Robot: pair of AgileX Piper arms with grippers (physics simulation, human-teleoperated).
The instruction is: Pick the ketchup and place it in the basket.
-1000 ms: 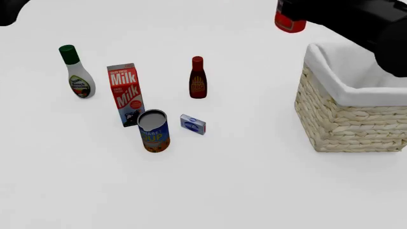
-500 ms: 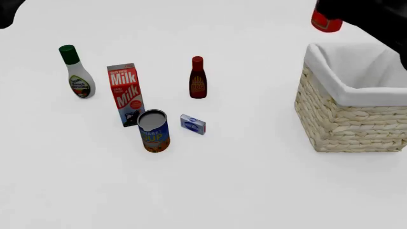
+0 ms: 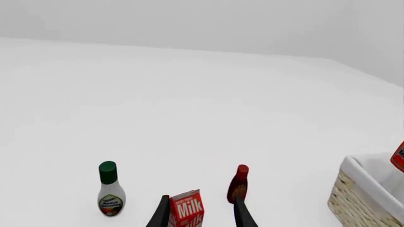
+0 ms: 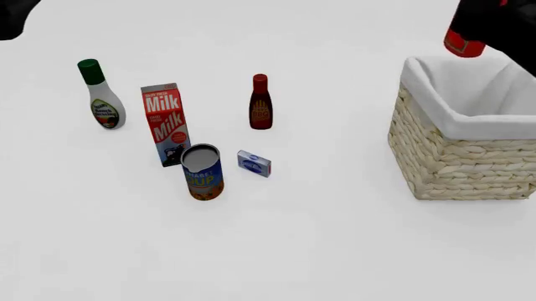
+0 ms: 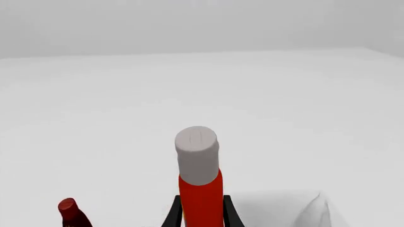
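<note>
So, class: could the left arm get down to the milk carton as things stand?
Probably yes. In the left wrist view the left gripper is open and empty, its jaws framing the milk carton. The soup can stands very close to the carton, the only likely nuisance.

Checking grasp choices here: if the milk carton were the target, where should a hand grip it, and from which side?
Take the milk carton around its flat side walls, mid-height, below the gabled top. It stands upright; the soup can crowds its near side, so a descent from above is probably safest.
</note>
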